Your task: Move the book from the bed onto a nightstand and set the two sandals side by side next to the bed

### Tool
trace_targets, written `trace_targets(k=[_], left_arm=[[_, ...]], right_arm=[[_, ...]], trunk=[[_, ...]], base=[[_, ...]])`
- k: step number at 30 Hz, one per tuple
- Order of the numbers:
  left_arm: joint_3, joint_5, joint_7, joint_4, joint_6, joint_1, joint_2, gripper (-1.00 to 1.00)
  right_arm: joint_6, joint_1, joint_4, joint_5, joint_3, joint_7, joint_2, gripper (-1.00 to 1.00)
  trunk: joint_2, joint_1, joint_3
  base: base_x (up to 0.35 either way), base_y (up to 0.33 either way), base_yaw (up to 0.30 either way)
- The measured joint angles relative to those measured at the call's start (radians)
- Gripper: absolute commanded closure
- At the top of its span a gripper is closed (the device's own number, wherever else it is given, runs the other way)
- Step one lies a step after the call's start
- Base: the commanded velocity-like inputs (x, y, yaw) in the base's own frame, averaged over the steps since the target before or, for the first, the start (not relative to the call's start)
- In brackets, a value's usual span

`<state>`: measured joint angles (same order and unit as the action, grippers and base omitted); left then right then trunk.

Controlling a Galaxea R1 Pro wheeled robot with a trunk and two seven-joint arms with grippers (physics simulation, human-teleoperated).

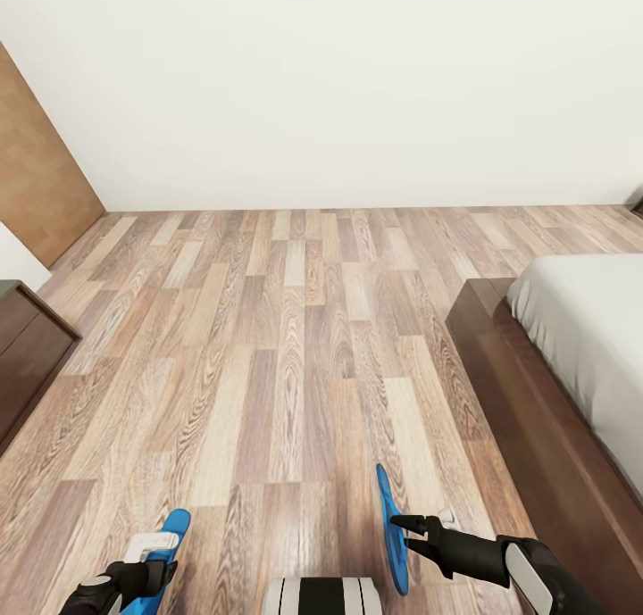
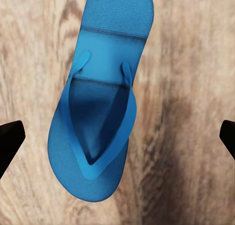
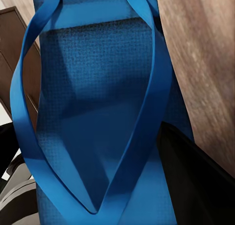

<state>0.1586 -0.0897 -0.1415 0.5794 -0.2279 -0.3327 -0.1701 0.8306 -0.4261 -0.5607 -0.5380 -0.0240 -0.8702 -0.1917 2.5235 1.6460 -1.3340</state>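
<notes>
Neither half of the job looked finished. The book was not to be seen, and the bed (image 1: 572, 392) ran along the right edge of the head view with its pale mattress bare as far as it showed. Both sandals were off their final spot: one blue flip-flop (image 1: 391, 530) stood on edge at lower centre-right of the head view, carried by the right gripper (image 1: 413, 533); the other flip-flop (image 2: 100, 102) lay sole-down on the plank floor (image 1: 268, 347), showing at the bottom left of the head view beneath the left gripper (image 1: 147, 572). Setting the pair side by side by the bed was, by my reading, still to do.

The right gripper was closed on its flip-flop, a dark finger pressed against the sole near the toe post in the right wrist view. The left gripper's jaws stood wide apart, their black tips at either edge of the left wrist view, clear of the sandal and holding nothing
</notes>
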Motion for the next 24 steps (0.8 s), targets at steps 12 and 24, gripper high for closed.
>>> trace_targets(k=[12, 24], left_arm=[[-0.001, 0.0, 0.0, 0.0, 0.0, 0.0, 0.0, -1.0], [0.002, 0.002, 0.0, 0.0, -0.001, 0.0, 0.0, -1.0]], right_arm=[[0.0, 0.0, 0.0, 0.0, 0.0, 0.0, -0.001, 1.0], [-0.001, 0.0, -0.001, 0.002, 0.0, 0.0, -0.003, 1.0]], trunk=[[0.0, 0.0, 0.0], [0.002, 0.005, -0.039]], base=[[0.0, 0.0, 0.0], [0.0, 0.0, 0.0]])
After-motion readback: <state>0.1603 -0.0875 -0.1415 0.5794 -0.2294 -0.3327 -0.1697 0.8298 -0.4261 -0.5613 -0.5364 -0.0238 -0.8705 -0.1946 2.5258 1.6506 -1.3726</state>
